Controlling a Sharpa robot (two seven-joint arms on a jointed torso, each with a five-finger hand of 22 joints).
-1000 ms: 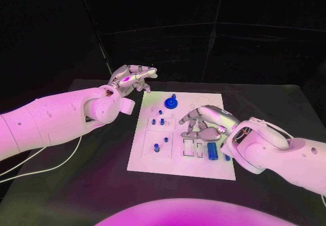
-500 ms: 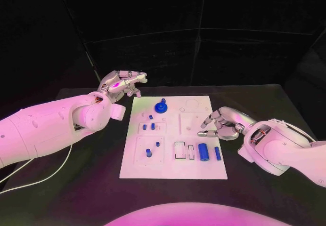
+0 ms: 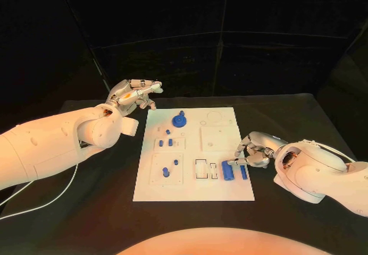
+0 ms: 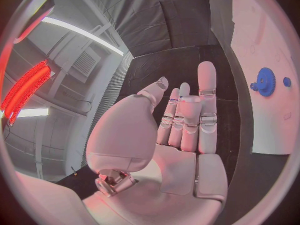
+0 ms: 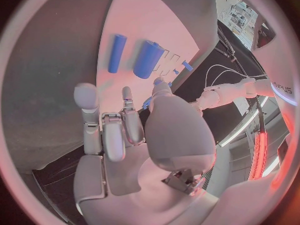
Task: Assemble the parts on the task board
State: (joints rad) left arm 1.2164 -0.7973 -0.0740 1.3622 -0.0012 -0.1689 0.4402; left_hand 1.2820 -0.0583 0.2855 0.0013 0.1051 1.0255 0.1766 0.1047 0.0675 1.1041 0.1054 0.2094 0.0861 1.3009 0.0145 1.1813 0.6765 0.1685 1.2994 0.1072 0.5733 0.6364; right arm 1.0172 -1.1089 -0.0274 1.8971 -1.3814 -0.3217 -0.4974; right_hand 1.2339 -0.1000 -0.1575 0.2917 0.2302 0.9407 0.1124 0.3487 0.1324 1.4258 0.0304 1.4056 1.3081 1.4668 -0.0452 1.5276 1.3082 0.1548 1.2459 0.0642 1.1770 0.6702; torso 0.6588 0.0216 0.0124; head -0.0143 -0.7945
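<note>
Right of centre, right hand (image 3: 255,150) empty, fingers curled, beside two blue cylinders (image 3: 228,170); left hand (image 3: 134,91) empty, fingers loosely extended. Judged next: grasp one cylinder.

The small blue pegs (image 3: 164,142) left of the gear (image 3: 180,120) on the task board (image 3: 218,188) are tiny in the head view but clear enough to make out as short pegs standing upright. In the left wrist view the board gets chopped off by the circle's rim just past the gear, and in the right wrist view the right hand (image 5: 125,130) covers part of the board below the two blue cylinders (image 5: 149,59).
</note>
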